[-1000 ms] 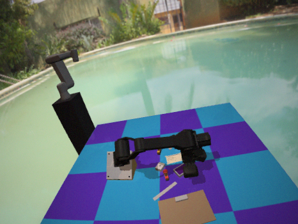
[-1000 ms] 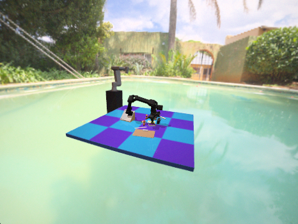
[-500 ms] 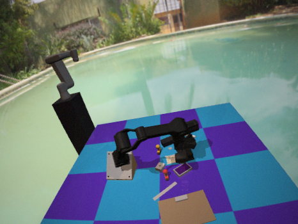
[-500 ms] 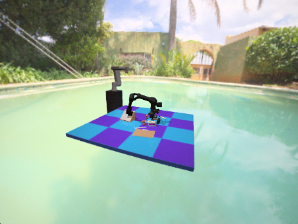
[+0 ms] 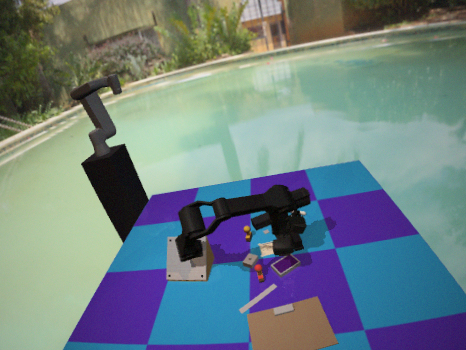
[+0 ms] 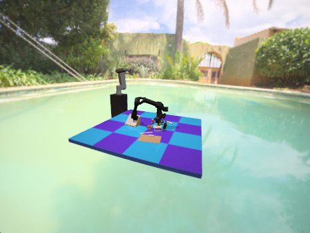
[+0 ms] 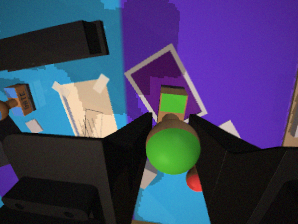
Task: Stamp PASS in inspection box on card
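Note:
My gripper (image 5: 288, 248) (image 6: 158, 122) (image 7: 170, 119) is shut on the green-knobbed stamp (image 7: 173, 151). Its block shows a green top face beyond the fingertips; its underside is hidden. In the wrist view the block overlaps the near part of the ink pad (image 5: 285, 265) (image 7: 156, 75), a purple pad in a pale frame. The height of the stamp above it cannot be told. The cream card (image 5: 266, 249) (image 7: 89, 100), with pale tape at its corners, lies left of the pad in the wrist view. Dark lines show on its near part; the inspection box is not clear.
A red-knobbed stamp (image 5: 259, 272) (image 7: 194, 181) and a grey block (image 5: 250, 259) (image 7: 148, 176) stand near the pad. A yellow-knobbed stamp (image 5: 247, 233) stands beyond the card. A dark block (image 7: 50, 45) lies near the card. A white strip (image 5: 258, 298) and brown board (image 5: 292, 327) (image 6: 150, 138) lie toward the front.

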Motion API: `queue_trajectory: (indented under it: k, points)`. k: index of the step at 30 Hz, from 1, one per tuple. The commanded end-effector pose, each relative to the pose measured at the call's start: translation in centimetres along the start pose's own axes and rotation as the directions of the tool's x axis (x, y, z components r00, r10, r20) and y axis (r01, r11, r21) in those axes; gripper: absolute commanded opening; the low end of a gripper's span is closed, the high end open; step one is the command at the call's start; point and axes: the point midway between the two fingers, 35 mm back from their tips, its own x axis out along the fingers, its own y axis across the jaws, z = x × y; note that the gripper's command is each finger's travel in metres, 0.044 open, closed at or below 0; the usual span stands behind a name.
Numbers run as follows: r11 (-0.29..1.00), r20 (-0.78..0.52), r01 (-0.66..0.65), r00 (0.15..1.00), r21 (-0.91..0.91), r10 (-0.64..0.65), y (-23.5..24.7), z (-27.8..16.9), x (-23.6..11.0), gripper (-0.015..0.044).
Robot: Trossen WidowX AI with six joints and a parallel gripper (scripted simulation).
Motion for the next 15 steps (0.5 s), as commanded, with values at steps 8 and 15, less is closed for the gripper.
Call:
queue_trajectory:
  k: [8, 15]
  points:
    - [1.000, -0.005, 0.001, 1.000, -0.006, -0.001, 0.05, -0.14, 0.89, 0.0000]
    - [1.000, -0.005, 0.001, 1.000, -0.005, -0.002, 0.05, -0.13, 1.35, 0.0000]
